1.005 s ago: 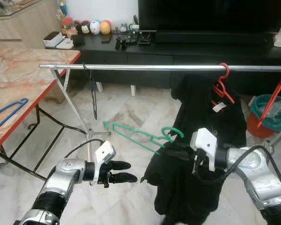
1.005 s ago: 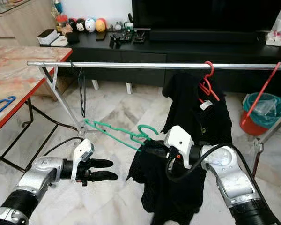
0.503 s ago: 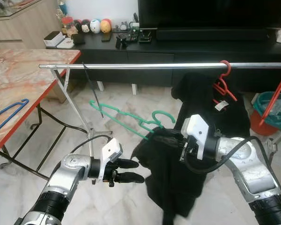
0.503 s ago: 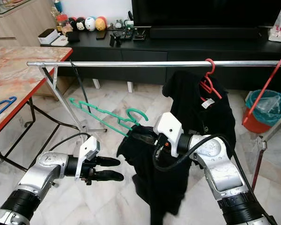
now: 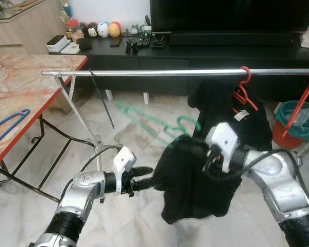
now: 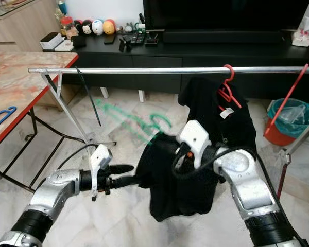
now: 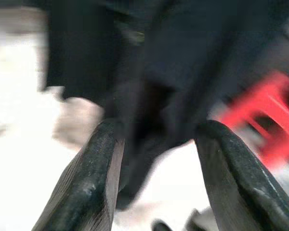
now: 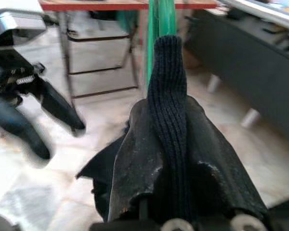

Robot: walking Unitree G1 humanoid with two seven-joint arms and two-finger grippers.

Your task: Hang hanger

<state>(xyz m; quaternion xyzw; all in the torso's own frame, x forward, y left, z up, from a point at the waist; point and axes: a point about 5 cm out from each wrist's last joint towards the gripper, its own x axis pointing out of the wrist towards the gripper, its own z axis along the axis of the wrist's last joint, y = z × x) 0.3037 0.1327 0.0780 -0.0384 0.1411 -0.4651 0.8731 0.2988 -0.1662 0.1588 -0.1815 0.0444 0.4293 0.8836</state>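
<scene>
Green hanger, blurred, below the rail.
Your right hand is clamping one of its arms and a black garment; the long axis is pointing up-left toward the desk. Your left hand is reaching open-fingered at the cloth.

1. Left gripper: two black fingers in the foreground, spread apart, nothing between them.
2. Black garment hangs just ahead of the fingertips; its lower edge dips into the gap between the fingers. Contact unclear.
3. Red blurred object behind the garment, beside one finger.
4. Pale floor below; frame motion-blurred.
</scene>
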